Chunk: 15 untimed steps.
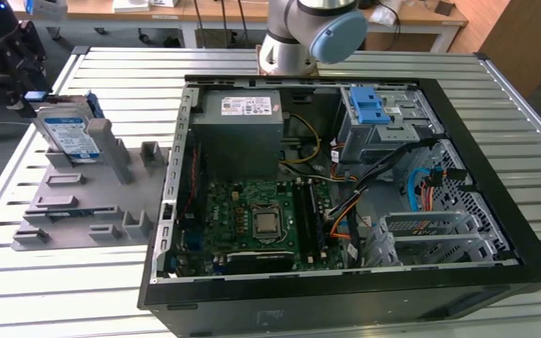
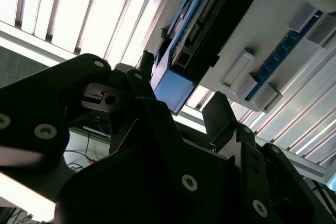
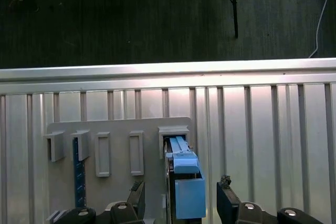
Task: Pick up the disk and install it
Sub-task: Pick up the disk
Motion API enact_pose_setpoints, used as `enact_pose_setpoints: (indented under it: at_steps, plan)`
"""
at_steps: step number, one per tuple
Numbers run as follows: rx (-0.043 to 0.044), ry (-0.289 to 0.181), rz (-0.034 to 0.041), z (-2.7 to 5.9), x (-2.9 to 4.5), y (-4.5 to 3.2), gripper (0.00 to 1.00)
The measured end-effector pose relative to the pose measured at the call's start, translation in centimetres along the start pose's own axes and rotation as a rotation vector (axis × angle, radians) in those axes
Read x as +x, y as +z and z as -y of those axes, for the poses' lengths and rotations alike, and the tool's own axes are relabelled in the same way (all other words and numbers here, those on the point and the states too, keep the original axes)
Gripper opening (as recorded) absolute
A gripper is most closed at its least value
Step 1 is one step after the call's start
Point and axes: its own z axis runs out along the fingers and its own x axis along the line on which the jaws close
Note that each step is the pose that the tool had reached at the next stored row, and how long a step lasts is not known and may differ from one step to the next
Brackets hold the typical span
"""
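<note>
The disk (image 1: pixel 67 134) stands on edge in a slot of the grey fixture (image 1: pixel 73 204), at the exterior view's left; its white-and-blue label faces the camera. In the first wrist view the disk (image 3: pixel 185 182) appears edge-on, its blue bracket end towards the camera. My gripper (image 3: pixel 181 190) is open and straddles that blue end, with one black fingertip (image 3: pixel 137 191) on each side and a gap to the bracket on both. The second wrist view shows the disk's blue bracket end (image 2: pixel 170 86) between the fingertips of the gripper (image 2: pixel 181 90). In the exterior view the gripper (image 1: pixel 26 86) is just beyond the disk's top.
An open black computer case (image 1: pixel 346 190) lies on the slatted metal table (image 1: pixel 64 303), with a grey drive cage (image 1: pixel 383 120) carrying a blue-latched tray (image 1: pixel 368 105) at its far corner. Cables (image 1: pixel 393 172) cross the case. The arm's base (image 1: pixel 299 35) stands behind the case.
</note>
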Motion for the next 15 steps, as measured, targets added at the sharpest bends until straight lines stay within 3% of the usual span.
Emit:
enact_pose_setpoints:
  at_steps: [4,5,13,14,15]
  plan:
    - [0.0001,0.000,-0.0001,-0.02,0.01,0.60,0.63]
    - [0.0001,0.000,0.0000,-0.02,0.01,0.69,0.56]
    - [0.0002,0.000,0.0000,-0.03,-0.13,1.06,0.55]
    - [0.0000,0.000,-0.0001,-0.04,-0.14,1.09,0.48]
    - [-0.0001,0.000,-0.0002,-0.04,-0.14,1.09,0.48]
